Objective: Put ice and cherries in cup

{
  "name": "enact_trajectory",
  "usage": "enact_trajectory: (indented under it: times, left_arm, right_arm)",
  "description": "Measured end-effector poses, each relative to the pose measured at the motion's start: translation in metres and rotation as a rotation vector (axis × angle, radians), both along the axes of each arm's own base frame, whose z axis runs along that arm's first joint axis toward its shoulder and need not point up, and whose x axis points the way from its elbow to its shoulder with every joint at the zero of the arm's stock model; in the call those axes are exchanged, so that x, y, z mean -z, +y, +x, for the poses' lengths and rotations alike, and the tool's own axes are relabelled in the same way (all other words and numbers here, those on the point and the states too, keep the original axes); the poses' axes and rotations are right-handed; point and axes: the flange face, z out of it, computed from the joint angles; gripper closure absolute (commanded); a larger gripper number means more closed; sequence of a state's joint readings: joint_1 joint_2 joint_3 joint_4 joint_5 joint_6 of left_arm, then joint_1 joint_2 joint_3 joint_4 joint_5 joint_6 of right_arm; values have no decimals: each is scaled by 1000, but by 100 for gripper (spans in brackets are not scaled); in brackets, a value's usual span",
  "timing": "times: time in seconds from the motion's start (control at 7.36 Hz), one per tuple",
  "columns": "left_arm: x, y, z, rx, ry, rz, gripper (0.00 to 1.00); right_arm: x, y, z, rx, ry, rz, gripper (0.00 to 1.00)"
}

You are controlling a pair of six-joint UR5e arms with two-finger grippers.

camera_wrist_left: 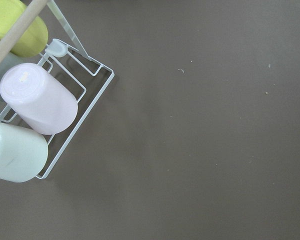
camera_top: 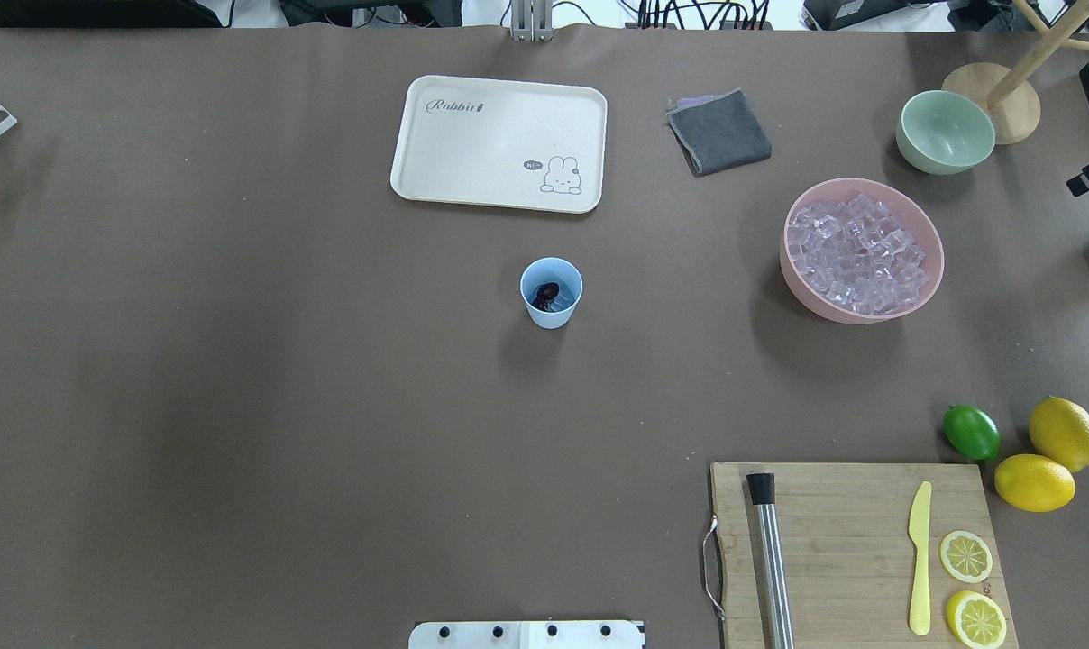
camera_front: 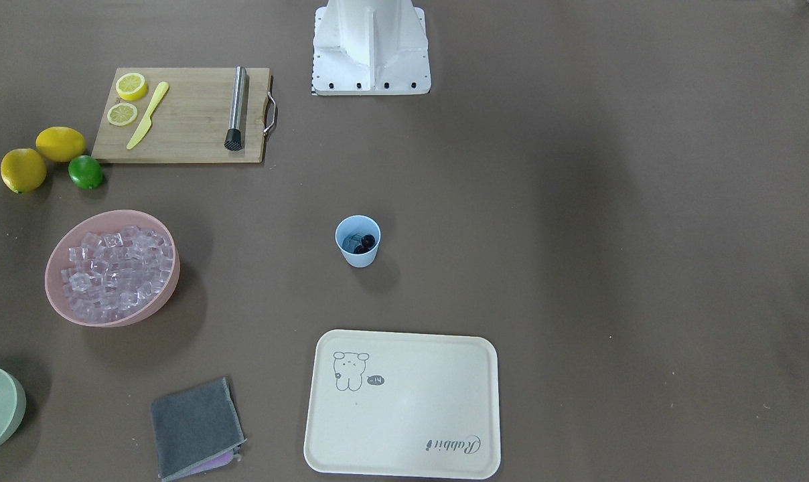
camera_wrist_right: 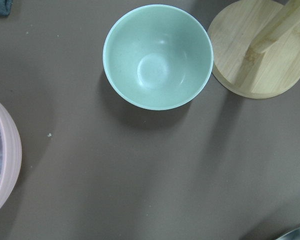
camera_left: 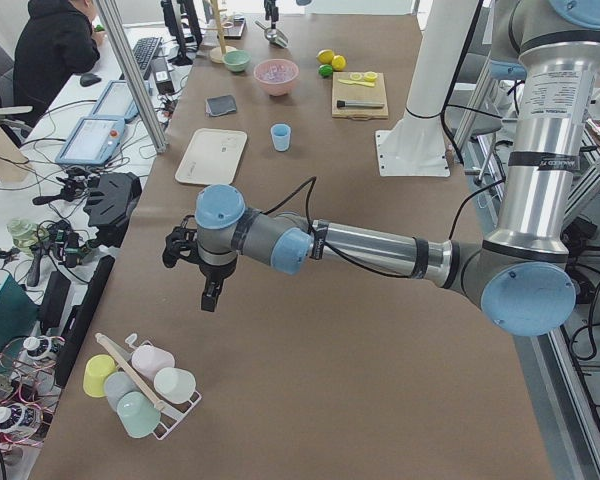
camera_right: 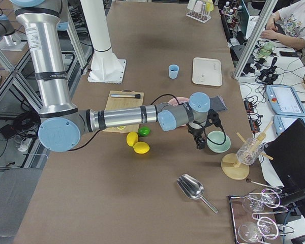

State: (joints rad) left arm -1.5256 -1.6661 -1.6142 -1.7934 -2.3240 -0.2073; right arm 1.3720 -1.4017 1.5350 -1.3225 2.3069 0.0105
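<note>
The light-blue cup (camera_front: 357, 242) (camera_top: 552, 292) stands upright mid-table. Dark cherries (camera_front: 365, 244) (camera_top: 545, 291) lie inside it, with something glassy beside them. The ice (camera_front: 116, 268) (camera_top: 860, 252) fills a pink bowl (camera_front: 155, 302) (camera_top: 804, 290). My left gripper (camera_left: 210, 295) hangs over bare table far from the cup, near a rack of cups; I cannot tell whether it is open or shut. My right gripper (camera_right: 199, 144) hovers by a pale green bowl (camera_right: 218, 142) (camera_wrist_right: 158, 56), and I cannot tell its state either. Neither wrist view shows its own fingers.
A cream tray (camera_top: 436, 180) and a grey cloth (camera_top: 719, 132) lie beyond the cup. A cutting board (camera_top: 851, 523) carries a steel muddler (camera_top: 770, 563), a yellow knife and lemon slices. Lemons and a lime (camera_top: 972, 432) sit beside it. A wooden stand (camera_wrist_right: 260, 52), a metal scoop (camera_right: 193, 189) and a cup rack (camera_wrist_left: 35, 105) lie at the table's ends.
</note>
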Motion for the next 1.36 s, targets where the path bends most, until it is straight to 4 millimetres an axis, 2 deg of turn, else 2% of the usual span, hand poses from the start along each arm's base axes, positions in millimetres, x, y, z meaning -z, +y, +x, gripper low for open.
enact_trajectory:
  times: [0.54,0.81,1.09,1.36]
  left_arm:
    - [-35,-1,-4,8,-72,-63,2]
    - [-37,-2,-1,-12,-95,-68,2]
    - [-38,-1,0,-25,-100,-69,2]
    - [-43,2,2,-33,-102,-75,2]
  right_arm:
    - [-10,-1,9,-13,18,-47,1]
    - [-5,-1,35,-43,-5,-78,1]
    - [12,-6,61,-45,-40,-105,1]
    - [13,-6,65,-40,-18,-114,1]
